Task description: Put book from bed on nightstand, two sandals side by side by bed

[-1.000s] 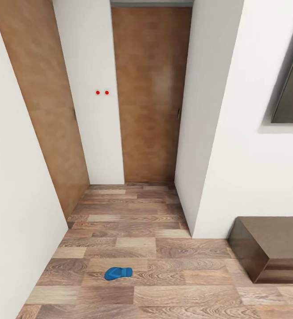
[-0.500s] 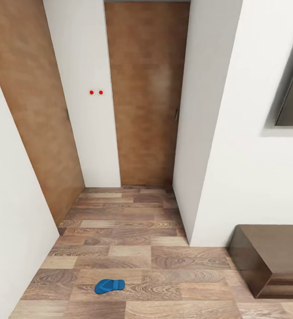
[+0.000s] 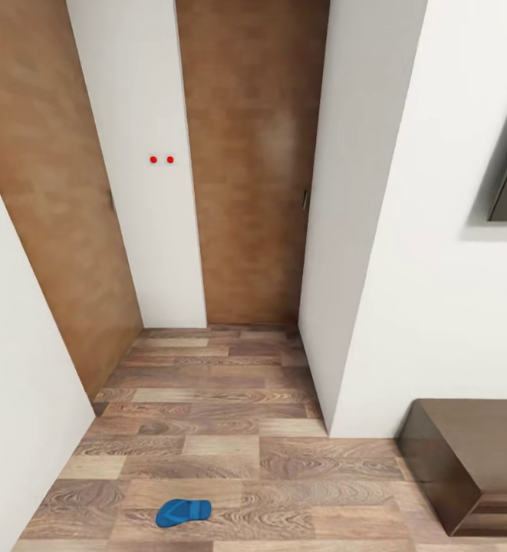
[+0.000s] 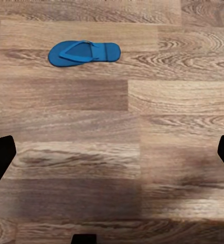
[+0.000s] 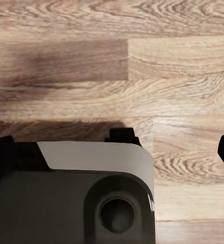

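One blue sandal [image 3: 182, 512] [image 4: 84, 52] is located flat on the wood-plank floor [image 3: 230, 429], well apart from the door [image 3: 253, 161]. Both grippers are spread wide; nothing is held.

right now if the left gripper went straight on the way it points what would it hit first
Most likely bare wood floor. The left gripper points down at the planks, and the blue sandal lies off to one side of that line, though depth is hard to judge.

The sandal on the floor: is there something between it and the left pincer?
Nothing visible does. In the left wrist view the sandal lies flat on bare wood floor, with open planks between it and the left pincer, whose dark fingertips stand wide apart.
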{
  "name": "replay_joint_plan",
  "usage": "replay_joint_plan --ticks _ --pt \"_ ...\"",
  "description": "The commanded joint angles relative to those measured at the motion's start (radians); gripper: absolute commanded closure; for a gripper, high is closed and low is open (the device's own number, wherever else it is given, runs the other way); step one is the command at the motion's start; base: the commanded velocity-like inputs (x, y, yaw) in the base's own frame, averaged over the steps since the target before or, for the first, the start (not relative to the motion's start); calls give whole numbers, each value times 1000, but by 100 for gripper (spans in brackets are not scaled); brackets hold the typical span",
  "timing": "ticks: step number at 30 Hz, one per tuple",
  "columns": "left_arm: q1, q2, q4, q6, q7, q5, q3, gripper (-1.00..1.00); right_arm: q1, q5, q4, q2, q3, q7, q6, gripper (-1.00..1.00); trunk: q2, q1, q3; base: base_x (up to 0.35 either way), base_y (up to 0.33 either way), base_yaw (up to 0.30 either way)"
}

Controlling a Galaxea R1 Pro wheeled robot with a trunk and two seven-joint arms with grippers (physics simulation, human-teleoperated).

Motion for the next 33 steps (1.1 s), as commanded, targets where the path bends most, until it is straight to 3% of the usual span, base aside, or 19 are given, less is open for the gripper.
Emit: replay_joint_plan --ticks 1,17,33 --pt "0 0 1 -3 0 0 0 -100 0 0 0 0 -3 1 -2 -100 0 0 -1 180 -1 0" --pt "0 0 1 -3 0 0 0 -100 0 0 0 0 -3 1 -2 -100 0 0 -1 273 0 0" --pt "0 -1 1 -3 0 0 0 -100 0 0 0 0 -3 1 -2 -100 0 0 -1 26 0 0"
